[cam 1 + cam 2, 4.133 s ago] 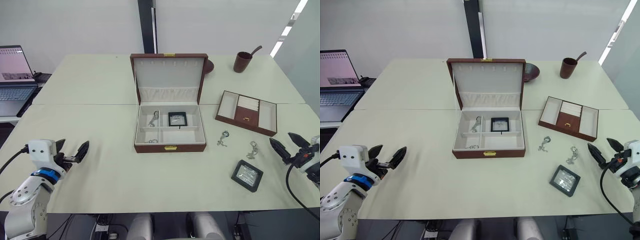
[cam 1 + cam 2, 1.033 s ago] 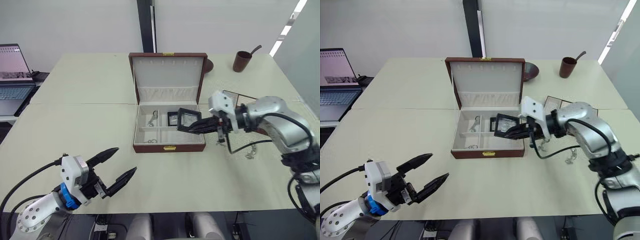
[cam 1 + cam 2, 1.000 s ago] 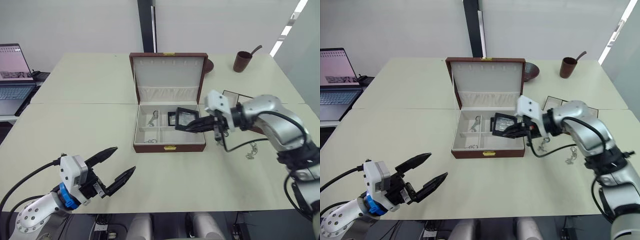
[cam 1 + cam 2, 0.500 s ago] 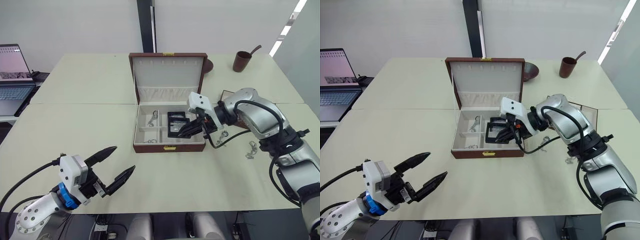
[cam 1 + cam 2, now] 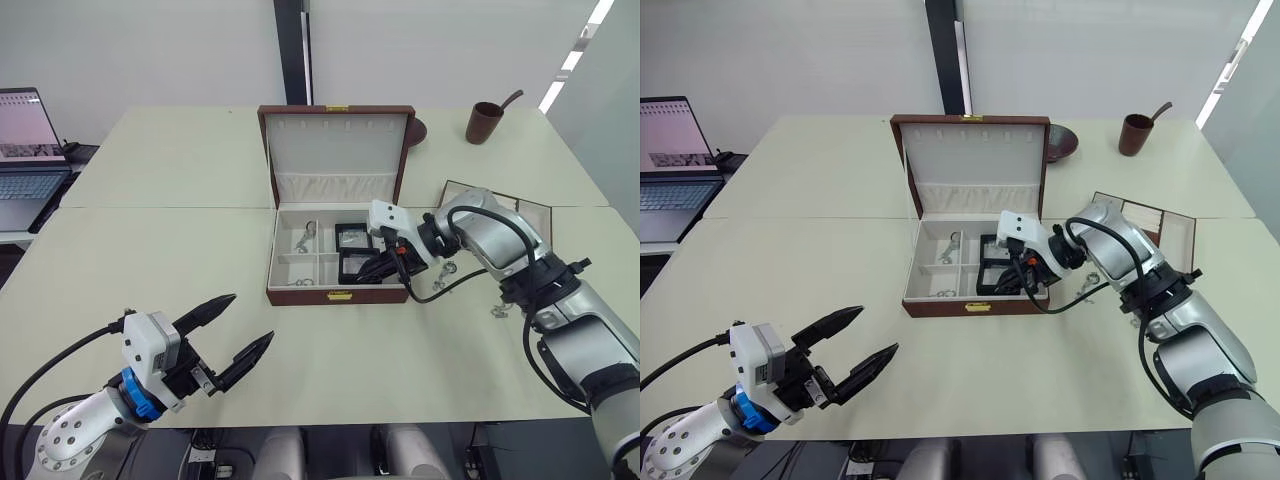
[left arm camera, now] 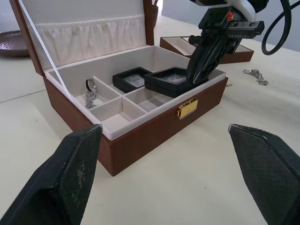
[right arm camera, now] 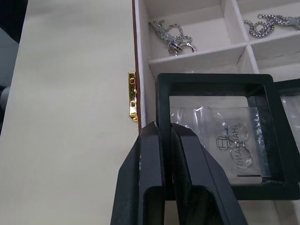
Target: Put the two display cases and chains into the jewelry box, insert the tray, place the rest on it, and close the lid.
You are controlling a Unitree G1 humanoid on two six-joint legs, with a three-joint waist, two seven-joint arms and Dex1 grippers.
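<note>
Second display case (image 5: 358, 267) inside jewelry box (image 5: 338, 262), in big right compartment, in front of first display case (image 5: 351, 235). Right gripper (image 7: 164, 136) pinches its frame edge, fingers closed on it. Chains (image 7: 171, 35) in small left compartments. Tray (image 5: 492, 206) near right tabletop edge. Left gripper (image 5: 228, 334) wide apart, holds nothing, at front left tabletop edge.

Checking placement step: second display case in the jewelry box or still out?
In, not released. The second display case sits inside the jewelry box, overlapping the first case, with the right gripper jaws clamped on its edge.

Two display cases (image 5: 352, 236) (image 5: 361, 266), four chains (image 5: 307, 236) (image 5: 304, 283) (image 5: 446, 270) (image 5: 504, 299), one jewelry box (image 5: 337, 294), one tray (image 5: 527, 212).
</note>
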